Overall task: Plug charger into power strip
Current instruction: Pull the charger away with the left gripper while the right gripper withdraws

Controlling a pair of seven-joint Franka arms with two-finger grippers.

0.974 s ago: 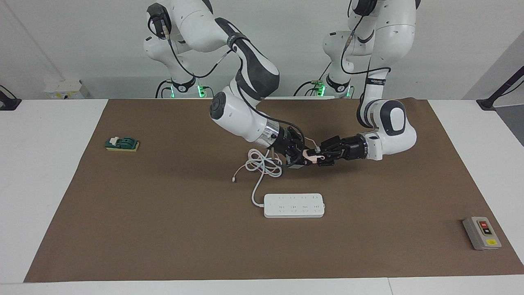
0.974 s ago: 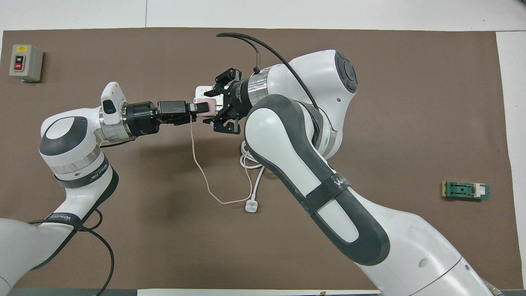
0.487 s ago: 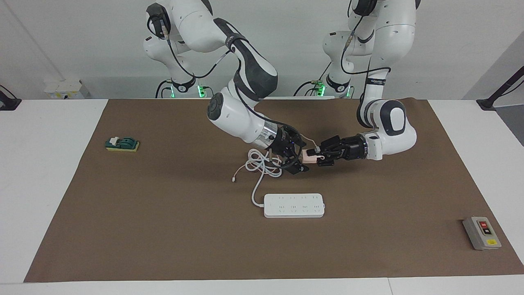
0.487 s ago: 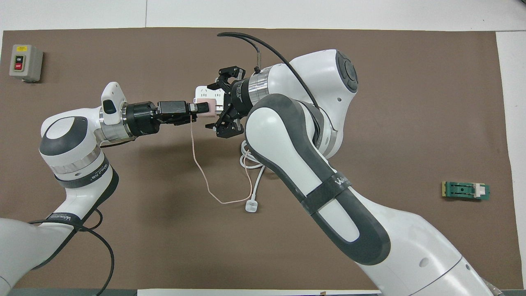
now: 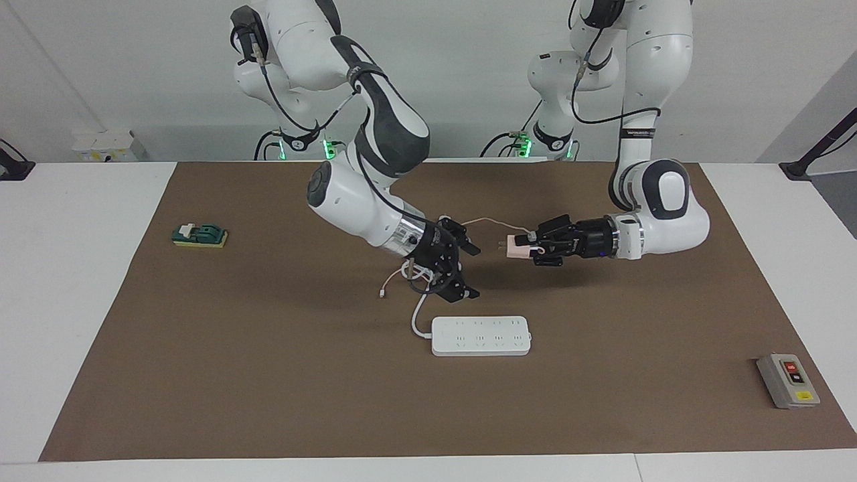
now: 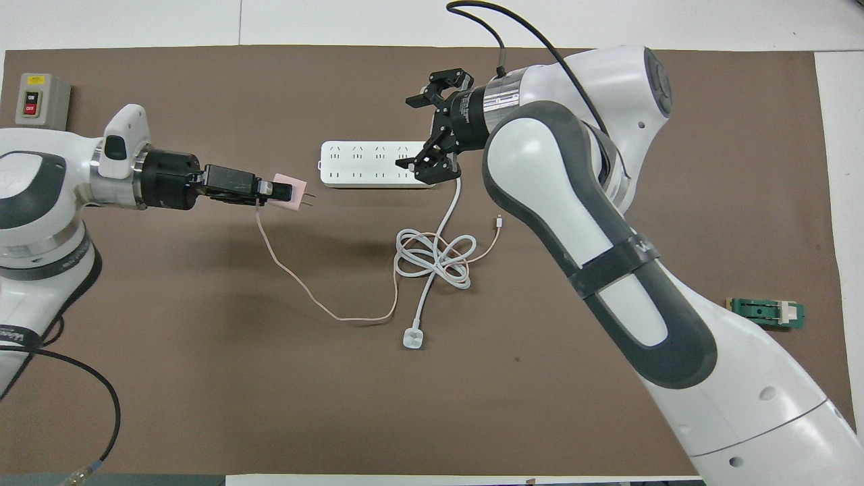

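My left gripper (image 5: pixel 527 246) (image 6: pixel 273 191) is shut on the pale pink charger (image 5: pixel 514 246) (image 6: pixel 291 194) and holds it in the air over the mat, prongs pointing toward the right arm. Its thin pink cable (image 6: pixel 317 304) hangs down and trails across the mat. The white power strip (image 5: pixel 481 336) (image 6: pixel 368 164) lies flat, outlets up, with its thick cord coiled (image 6: pixel 432 260) nearer to the robots. My right gripper (image 5: pixel 466 269) (image 6: pixel 414 140) is open and empty, raised over the strip's cord end and the coil.
The cord's white plug (image 6: pixel 412 339) lies nearer to the robots than the coil. A grey button box (image 5: pixel 788 380) (image 6: pixel 42 102) sits toward the left arm's end, a green block (image 5: pixel 199 235) (image 6: pixel 765 313) toward the right arm's end.
My right gripper has let go of the charger and drawn back toward its own end. My left gripper has carried the charger away toward the left arm's end.
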